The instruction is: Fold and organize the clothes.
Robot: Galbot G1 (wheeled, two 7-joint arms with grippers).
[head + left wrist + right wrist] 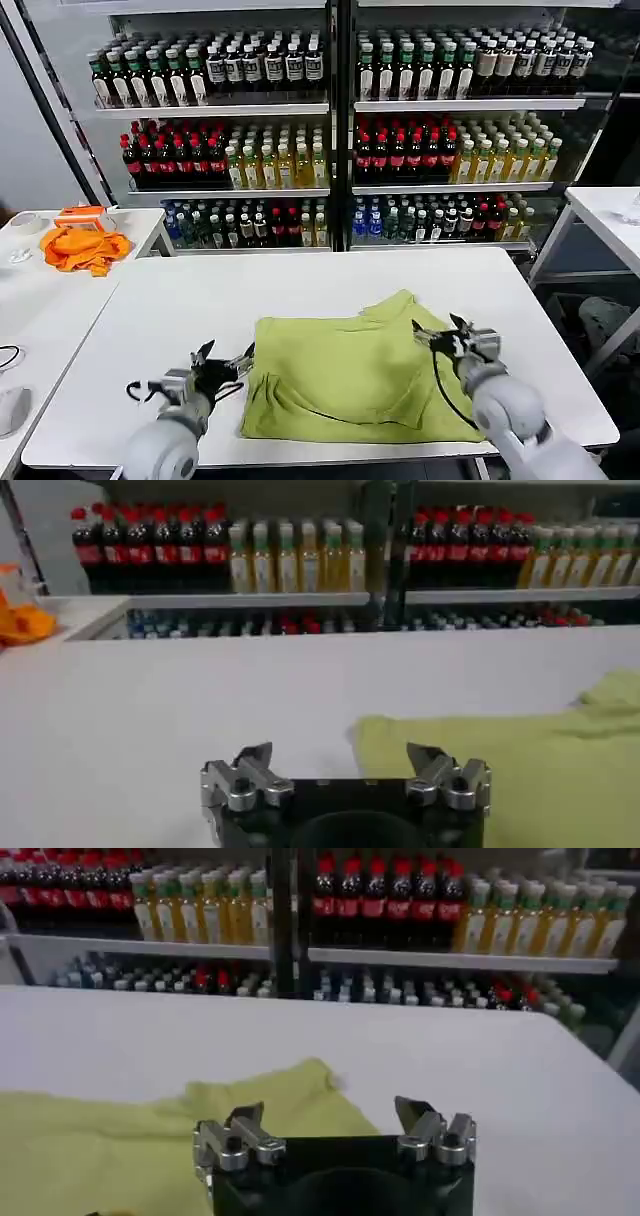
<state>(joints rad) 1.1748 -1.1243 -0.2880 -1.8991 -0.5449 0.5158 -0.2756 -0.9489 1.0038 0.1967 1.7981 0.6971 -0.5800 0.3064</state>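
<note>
A lime-green T-shirt, soft, thin and creased, is spread folded on the smooth white table, flanked by the left gripper and right gripper, jaws held open.

Head looks down; wrists skim low toward shared shelves.

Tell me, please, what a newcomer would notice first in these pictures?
Probably the lime-green T-shirt, lying partly folded at the near edge of the white table. The left gripper and the right gripper flank it with open jaws, holding nothing. Behind stand coolers packed with bottles, and an orange cloth lies on a side table at the left.
</note>
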